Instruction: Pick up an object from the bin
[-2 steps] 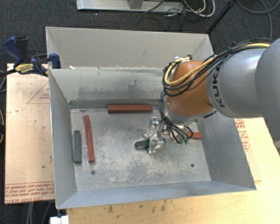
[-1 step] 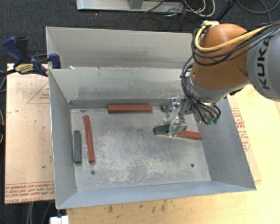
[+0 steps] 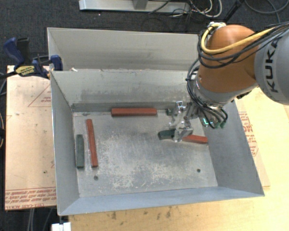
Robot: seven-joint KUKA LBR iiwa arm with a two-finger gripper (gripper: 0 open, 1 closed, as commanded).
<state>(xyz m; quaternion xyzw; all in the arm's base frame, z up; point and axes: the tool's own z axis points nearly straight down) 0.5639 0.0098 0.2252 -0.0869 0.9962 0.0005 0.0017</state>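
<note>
My gripper [image 3: 181, 128] hangs low over the right middle of the bin floor, under the orange wrist cover. A short dark green bar [image 3: 164, 135] lies just left of its tip, touching it or partly beneath it. A small orange-red bar [image 3: 198, 139] sticks out to the right from under the gripper. Whether either piece is gripped is hidden by the gripper's own metal parts.
A longer red-brown bar [image 3: 133, 112] lies along the back wall. At the left, a thin red-brown stick [image 3: 91, 143] and a dark green bar [image 3: 79, 151] lie side by side. The arm and cables crowd the right back corner.
</note>
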